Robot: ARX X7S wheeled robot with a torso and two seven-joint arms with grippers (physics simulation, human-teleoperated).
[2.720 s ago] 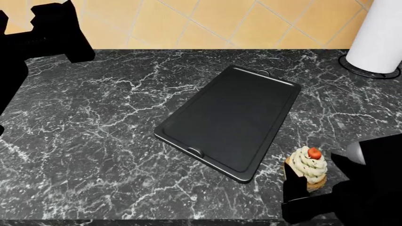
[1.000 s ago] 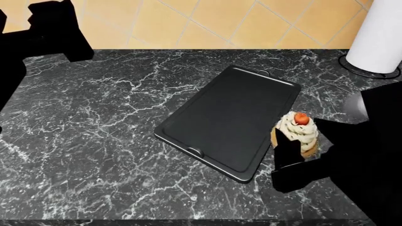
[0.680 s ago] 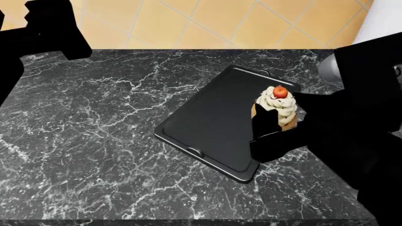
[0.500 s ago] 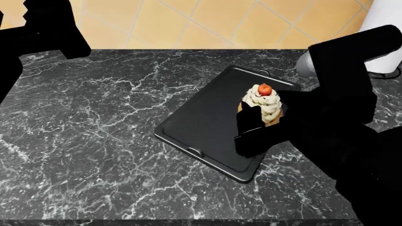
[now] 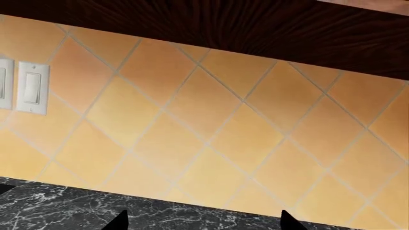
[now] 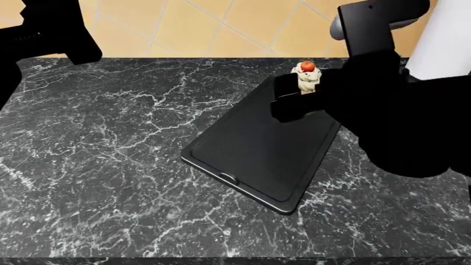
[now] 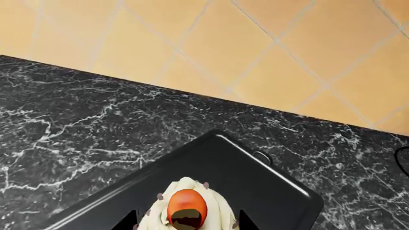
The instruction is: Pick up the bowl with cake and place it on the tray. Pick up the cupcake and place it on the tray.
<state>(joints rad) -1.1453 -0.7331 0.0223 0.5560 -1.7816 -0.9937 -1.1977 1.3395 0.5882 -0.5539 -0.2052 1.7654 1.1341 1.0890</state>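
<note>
- Right gripper: closed on the cupcake, which sits upright between its fingers, cherry on top.
- Tray: black, lying on the marble counter beneath the right gripper; the cupcake hangs over its far end.
- Left gripper: raised facing the tiled wall; only two dark fingertips show, set apart, holding nothing.
- Paper roll: just behind the right arm.
</note>
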